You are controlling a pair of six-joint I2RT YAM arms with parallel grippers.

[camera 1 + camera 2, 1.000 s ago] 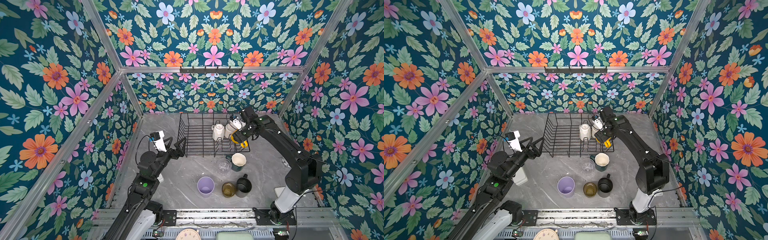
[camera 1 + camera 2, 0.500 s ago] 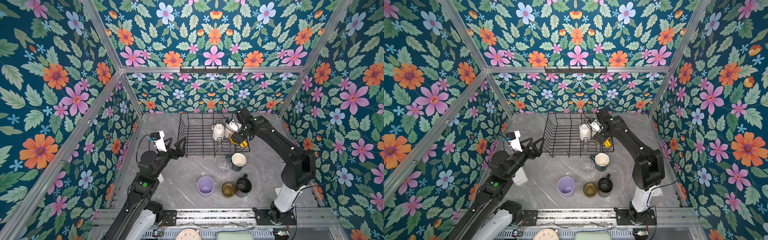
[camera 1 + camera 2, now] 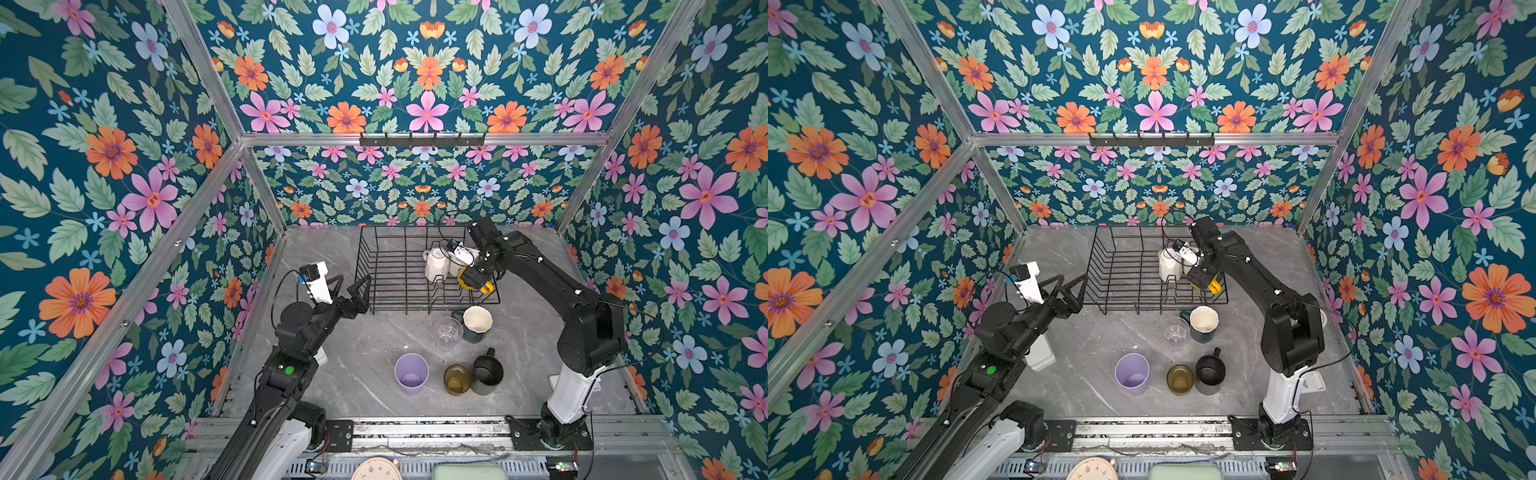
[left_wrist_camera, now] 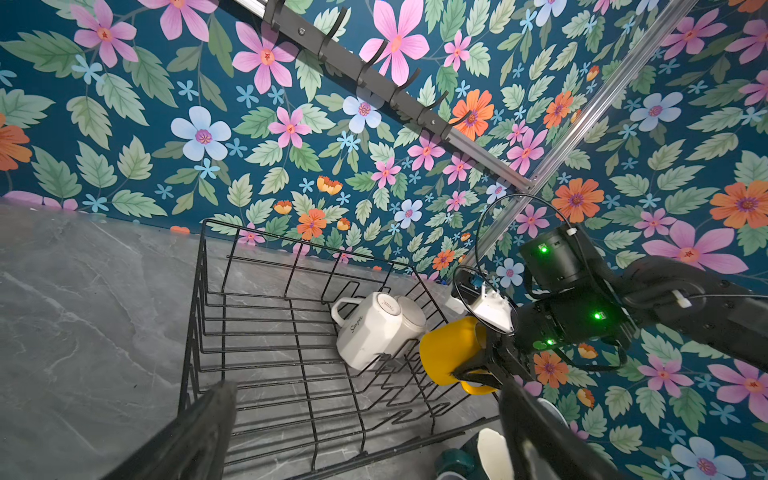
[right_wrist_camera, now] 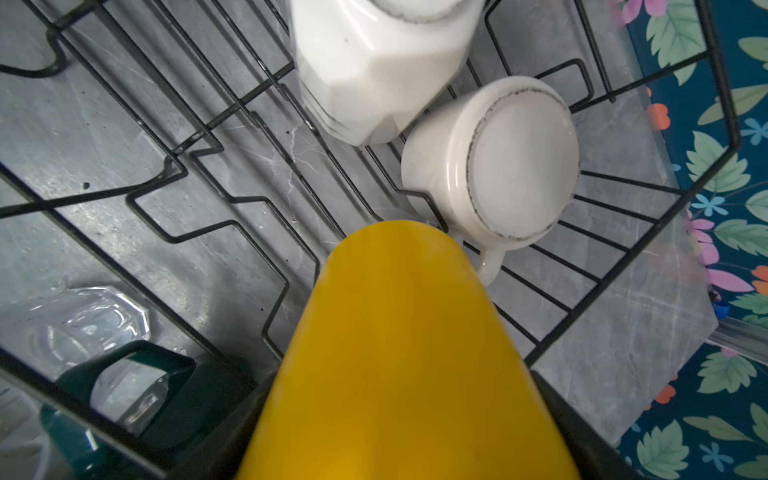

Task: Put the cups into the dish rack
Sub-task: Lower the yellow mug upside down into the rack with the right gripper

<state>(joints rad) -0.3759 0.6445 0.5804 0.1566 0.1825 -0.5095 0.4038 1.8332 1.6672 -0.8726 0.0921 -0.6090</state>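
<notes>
Within the dish rack [image 3: 386, 274], white mug [image 4: 370, 332], "Simple"; yellow mug [image 4: 446, 353] tight in right hand [image 4: 482, 359]; left hand [image 3: 352, 283] agape.

A yellow mug [image 5: 399, 353] looms over the dish rack [image 5: 257, 89], 2 white mugs [image 5: 519, 166] inside it.

Bright, even light from above; both top views sharp. Soft, faint shadows on the grey marble-patterned tabletop [image 3: 361, 374]. In the right wrist view, the glossy yellow ceramic mug [image 5: 395, 353] looms close, blurred.
</notes>
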